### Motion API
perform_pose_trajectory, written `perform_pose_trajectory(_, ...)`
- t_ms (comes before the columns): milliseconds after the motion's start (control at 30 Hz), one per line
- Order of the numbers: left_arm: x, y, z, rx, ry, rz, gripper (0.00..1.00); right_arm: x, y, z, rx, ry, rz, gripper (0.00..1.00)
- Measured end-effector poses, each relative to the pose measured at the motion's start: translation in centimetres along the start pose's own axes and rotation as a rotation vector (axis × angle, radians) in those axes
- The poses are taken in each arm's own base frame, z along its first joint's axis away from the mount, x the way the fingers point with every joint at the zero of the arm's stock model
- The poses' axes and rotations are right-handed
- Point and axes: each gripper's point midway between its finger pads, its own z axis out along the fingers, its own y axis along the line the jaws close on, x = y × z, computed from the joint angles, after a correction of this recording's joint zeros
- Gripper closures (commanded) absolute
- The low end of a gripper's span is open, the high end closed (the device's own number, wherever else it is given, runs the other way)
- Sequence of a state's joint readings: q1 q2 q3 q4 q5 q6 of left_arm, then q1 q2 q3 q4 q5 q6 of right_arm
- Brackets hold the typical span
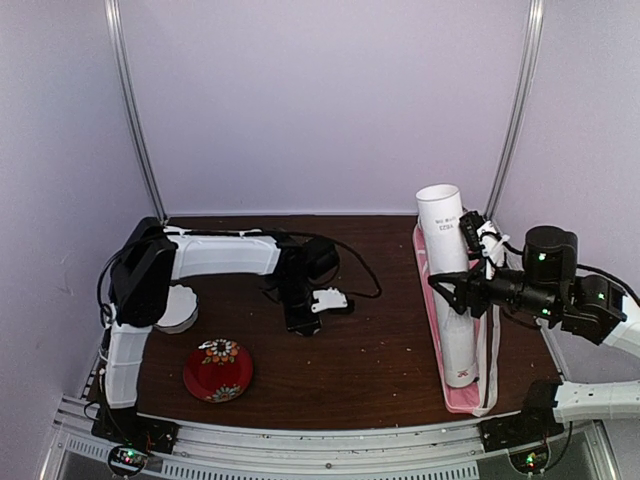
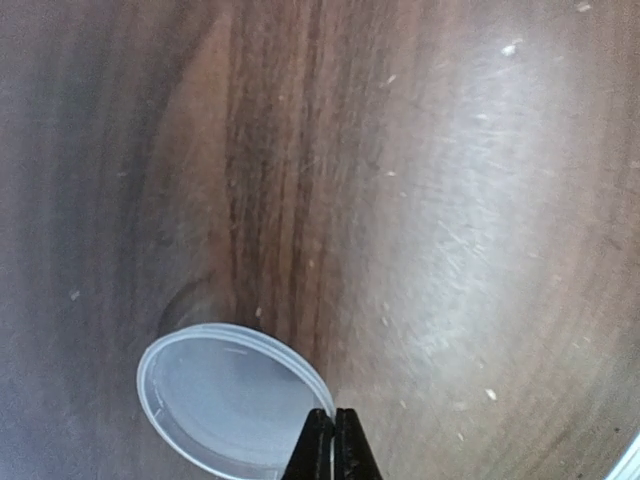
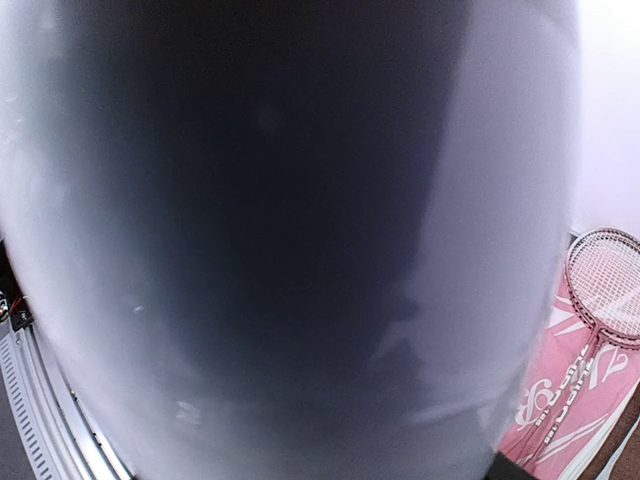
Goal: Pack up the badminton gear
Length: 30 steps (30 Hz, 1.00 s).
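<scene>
Visibly, racquet [image 3: 603, 270] atop pink bag [image 3: 560, 400]

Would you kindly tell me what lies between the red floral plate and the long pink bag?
Nothing: in the top view, only bare dark wooden tabletop stretches from the red floral plate to the long pink bag.

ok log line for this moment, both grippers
left gripper: shut on clear lid rim | right gripper: gripping white tube, tilted over pink bag | racquet: on pink bag
</scene>
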<state>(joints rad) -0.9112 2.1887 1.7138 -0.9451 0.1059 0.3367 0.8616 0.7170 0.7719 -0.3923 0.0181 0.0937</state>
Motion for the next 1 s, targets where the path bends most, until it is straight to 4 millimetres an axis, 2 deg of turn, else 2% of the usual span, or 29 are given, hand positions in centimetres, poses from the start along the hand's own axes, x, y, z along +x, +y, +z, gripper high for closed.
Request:
perform_pose_trajectory(67, 0.0, -0.2, -1.6, -0.013, -0.031, -0.007, 1.0, 0.1, 0.1, 0.1, -0.005, 0.007, -0.009, 0.43)
perform_pose_trajectory(133, -0.5, -0.4, -4.4, -0.035, -0.094, -0.013, 1.0, 0.3, 0.3, 0.4, -0.017, 0.017, -0.021, 0.43)
perform_pose_trajectory(200, -1.4, -0.6, -8.2, -0.062, -0.193, -0.019, 1.0, 0.6, 0.7, 0.6, -0.034, 0.029, -0.037, 0.43)
perform_pose_trajectory(300, -2.9, -0.8, -15.2, -0.123, -0.375, -0.014, 1.0, 0.7, 1.2, 0.8, -0.064, 0.042, -0.062, 0.43)
perform_pose_trajectory(400, -3.2, -1.0, -20.5, -0.178, -0.502, -0.016, 1.0, 0.5, 1.7, 0.7, -0.092, 0.041, -0.086, 0.42)
perform_pose_trajectory(600, -2.5, -2.9, -26.3, -0.178, -0.658, -0.024, 1.0, -0.8, 3.5, 1.0, -0.16, 0.04, -0.163, 0.42)
perform_pose_trajectory(700, -2.1, -4.9, -30.1, -0.142, -0.772, -0.02, 1.0, -1.0, 5.0, 1.2, -0.198, 0.05, -0.219, 0.42)
perform_pose_trajectory(767, -1.9, -6.6, -33.4, -0.109, -0.876, -0.003, 1.0, -1.0, 6.2, 1.5, -0.219, 0.061, -0.266, 0.42)
perform_pose_trajectory(867, -1.4, -9.0, -37.0, -0.058, -0.983, 0.024, 1.0, -0.6, 7.5, 2.1, -0.233, 0.087, -0.341, 0.42)
perform_pose_trajectory(1000, -1.2, -12.0, -39.0, 0.028, -1.045, 0.068, 1.0, -0.1, 8.3, 2.8, -0.222, 0.118, -0.42, 0.42)
